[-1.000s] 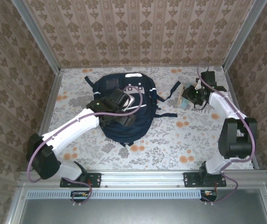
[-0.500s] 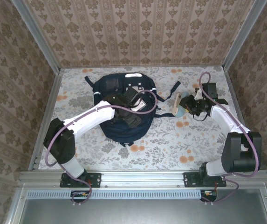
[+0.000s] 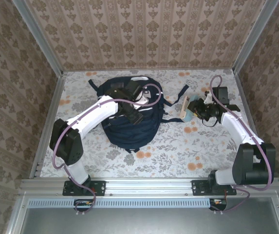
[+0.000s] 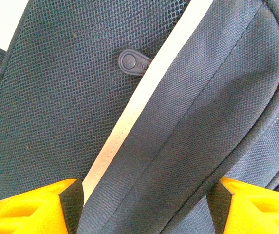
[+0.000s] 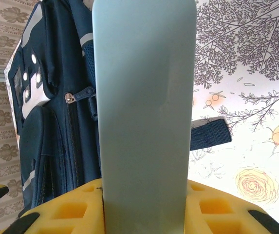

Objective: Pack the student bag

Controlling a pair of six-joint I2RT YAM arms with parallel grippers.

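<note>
The student bag (image 3: pixel 129 129), dark navy with a white stripe (image 4: pixel 129 117), lies flat in the middle of the table. My left gripper (image 3: pixel 135 108) is down on its upper part. Its yellow fingers (image 4: pixel 42 209) stand apart, open, astride a raised fold of the navy fabric (image 4: pixel 188 122). Right of the bag, my right gripper (image 3: pixel 194 109) is shut on a flat pale blue-grey thing (image 5: pixel 144 107), held on edge just above the table. Beyond that thing, the bag's zipped side (image 5: pixel 56 122) faces the right wrist view.
A navy strap (image 5: pixel 210 134) trails from the bag across the floral tablecloth (image 5: pixel 246 73) toward my right gripper. Patterned walls (image 3: pixel 144 34) close in the back and both sides. Open tablecloth (image 3: pixel 178 156) lies in front of the bag.
My left arm has reached farther back over the bag and its jaws have narrowed. My right gripper shifted slightly left with the flat thing, then held still.
</note>
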